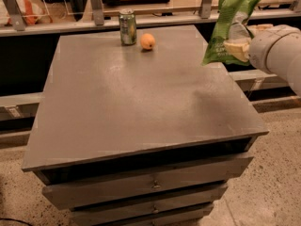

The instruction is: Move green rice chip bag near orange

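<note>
A green-and-silver drink can (127,27) stands upright at the far edge of the grey table (141,102), well to the left of the jaws. The orange (147,41) lies just right of the can, apart from it and also well left of the jaws. No object sits on the tabletop between the orange and the jaws. At the table's right edge the gripper (235,48) hangs in the air, its jaws clamped on the lower part of the green rice chip bag (231,18). The bag's long axis runs nearly upright, with its top leaning slightly right, and it is clear of the tabletop.
</note>
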`<state>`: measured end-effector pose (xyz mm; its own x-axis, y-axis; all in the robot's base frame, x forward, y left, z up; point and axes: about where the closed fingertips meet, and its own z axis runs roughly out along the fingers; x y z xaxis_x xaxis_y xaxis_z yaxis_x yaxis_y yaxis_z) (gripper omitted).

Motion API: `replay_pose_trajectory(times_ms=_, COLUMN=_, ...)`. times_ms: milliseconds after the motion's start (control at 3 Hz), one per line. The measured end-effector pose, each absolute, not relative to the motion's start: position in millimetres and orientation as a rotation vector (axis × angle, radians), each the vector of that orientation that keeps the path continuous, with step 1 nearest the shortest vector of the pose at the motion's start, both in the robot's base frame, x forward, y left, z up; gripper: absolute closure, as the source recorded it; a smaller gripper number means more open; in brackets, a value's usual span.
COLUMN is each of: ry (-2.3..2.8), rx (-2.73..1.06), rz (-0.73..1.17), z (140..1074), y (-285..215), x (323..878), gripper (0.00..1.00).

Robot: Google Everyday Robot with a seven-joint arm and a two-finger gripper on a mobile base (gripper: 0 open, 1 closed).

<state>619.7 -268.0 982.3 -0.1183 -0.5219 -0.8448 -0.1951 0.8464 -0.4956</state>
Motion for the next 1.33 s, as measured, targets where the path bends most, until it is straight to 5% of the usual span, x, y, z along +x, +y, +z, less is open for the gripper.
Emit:
replay_pose_trajectory(times_ms=667, ry=1.691, rx=-0.623, rz=-0.176, z=962, y=-220, x=709, gripper=1.0)
replay_pose_trajectory(times_ms=1333, ry=1.67, rx=-0.594, rz=-0.227, z=961, y=-238, x=727, gripper=1.0)
